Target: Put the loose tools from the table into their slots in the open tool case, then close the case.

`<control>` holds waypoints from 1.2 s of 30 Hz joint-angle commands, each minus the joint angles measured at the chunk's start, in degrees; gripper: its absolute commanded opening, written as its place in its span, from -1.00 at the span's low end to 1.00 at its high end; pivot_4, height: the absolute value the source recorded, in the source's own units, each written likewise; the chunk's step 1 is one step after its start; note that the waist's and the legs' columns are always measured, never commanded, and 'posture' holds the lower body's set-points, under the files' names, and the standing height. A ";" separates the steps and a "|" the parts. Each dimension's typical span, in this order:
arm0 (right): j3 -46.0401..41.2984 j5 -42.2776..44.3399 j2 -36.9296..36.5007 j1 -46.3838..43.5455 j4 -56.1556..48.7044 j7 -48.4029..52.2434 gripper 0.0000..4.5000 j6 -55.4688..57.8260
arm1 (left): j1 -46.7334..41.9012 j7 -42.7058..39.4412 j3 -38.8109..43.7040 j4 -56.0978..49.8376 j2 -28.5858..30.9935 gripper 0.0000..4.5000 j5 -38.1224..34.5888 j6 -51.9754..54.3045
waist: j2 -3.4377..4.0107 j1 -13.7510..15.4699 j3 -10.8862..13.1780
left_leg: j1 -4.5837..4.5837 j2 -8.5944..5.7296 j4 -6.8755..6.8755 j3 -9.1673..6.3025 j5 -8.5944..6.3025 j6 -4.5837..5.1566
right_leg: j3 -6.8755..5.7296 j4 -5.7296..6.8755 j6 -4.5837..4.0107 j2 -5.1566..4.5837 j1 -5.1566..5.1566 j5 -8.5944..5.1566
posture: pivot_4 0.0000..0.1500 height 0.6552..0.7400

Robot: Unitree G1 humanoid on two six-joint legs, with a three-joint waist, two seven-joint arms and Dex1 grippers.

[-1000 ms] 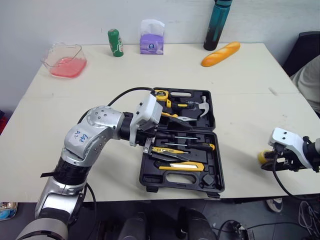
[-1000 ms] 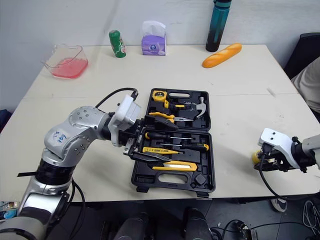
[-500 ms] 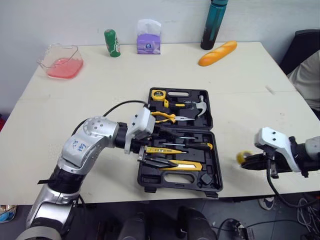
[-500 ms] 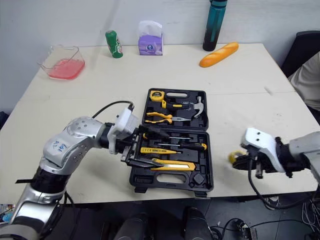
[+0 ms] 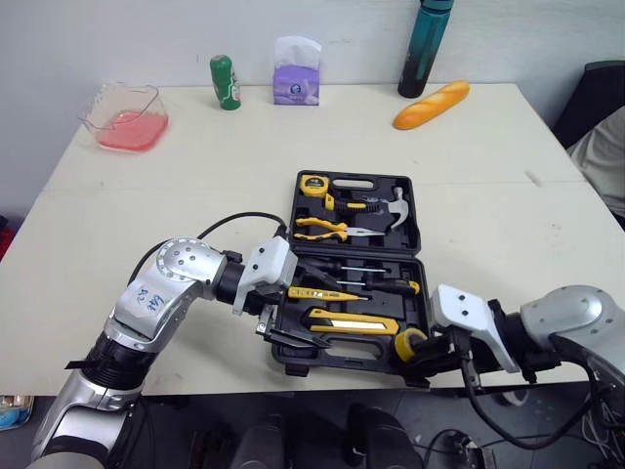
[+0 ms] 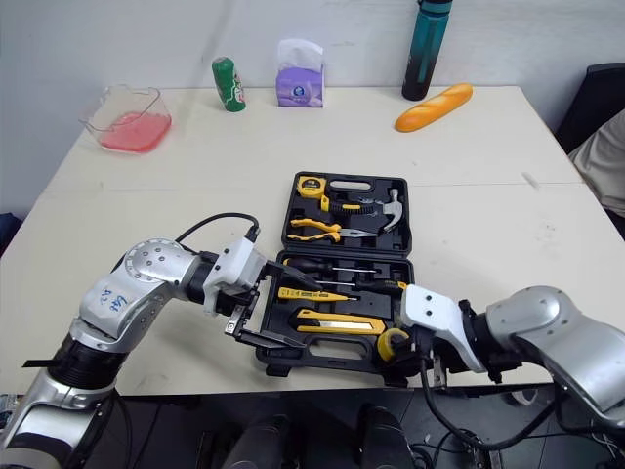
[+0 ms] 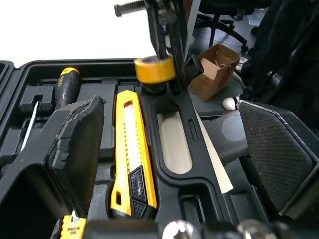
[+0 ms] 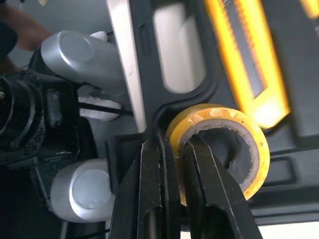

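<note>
The black tool case [image 5: 414,239] lies open in the middle of the table. Its lid holds a tape measure [image 5: 312,183], pliers [image 5: 327,230] and a hammer [image 5: 391,207]. The near half holds screwdrivers [image 5: 376,285] and a yellow utility knife [image 5: 354,320]. My right gripper [image 5: 422,354] is shut on the rim of a yellow tape roll [image 5: 410,342], held over the case's front right corner. My left gripper [image 5: 278,327] stands open at the front left corner. In the left wrist view its pads [image 7: 75,144] straddle the case's front edge beside the knife [image 7: 132,149].
Along the far edge of the table stand a clear tub of pink stuff [image 5: 125,115], a green can [image 5: 226,82], a tissue box [image 5: 297,73], a teal bottle [image 5: 420,49] and a bread loaf [image 5: 431,105]. A person's arm [image 5: 601,151] shows at the right edge.
My right gripper has carried the tape roll leftward from the table's right edge to the case's front right corner. My left gripper has slid down along the case to its front left corner.
</note>
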 commanded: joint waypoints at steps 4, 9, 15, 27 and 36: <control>-0.19 -1.04 -1.10 1.22 -1.37 -0.18 -0.97 -2.23 | -0.56 -0.09 0.58 -2.28 0.09 1.00 -0.45 -0.38 | 0.00 0.01 0.00 | 0.01 0.00 -0.01 0.00 0.00 0.00 | 0.01 0.02 0.00 0.01 0.01 0.00 | 1.00 0.88; -0.67 -0.68 -1.26 1.45 -1.32 0.02 -0.79 -2.39 | -0.86 0.25 0.58 -2.31 -0.17 1.00 -0.41 -0.24 | 0.00 0.00 0.00 | 0.01 0.00 0.00 0.00 0.00 0.01 | 0.00 0.01 0.00 0.01 0.01 0.00 | 1.00 0.88; -9.02 4.62 -2.26 4.16 -0.50 3.12 0.29 -2.53 | -1.55 -0.21 0.26 -1.46 -0.59 1.00 -0.60 0.13 | -0.01 0.13 0.01 | -0.01 0.00 -0.01 -0.02 0.01 0.02 | -0.01 0.01 0.00 0.00 0.01 0.00 | 1.00 0.88; -15.88 3.77 18.20 16.14 6.25 -0.08 -0.76 -22.96 | -3.26 -1.72 -0.54 1.18 -1.73 1.00 0.30 -1.36 | -0.10 0.07 0.01 | 0.02 -0.02 -0.05 0.01 0.02 0.04 | -0.02 0.16 0.01 0.24 0.03 0.00 | 1.00 0.88; -9.66 -5.48 24.50 20.89 18.22 -0.50 -0.98 -36.79 | -5.21 -2.90 -0.41 3.33 -1.92 1.00 0.45 -1.45 | -0.10 0.01 0.01 | 0.06 -0.14 -0.06 0.03 0.07 0.14 | 0.03 0.15 0.07 0.20 0.06 0.04 | 1.00 0.88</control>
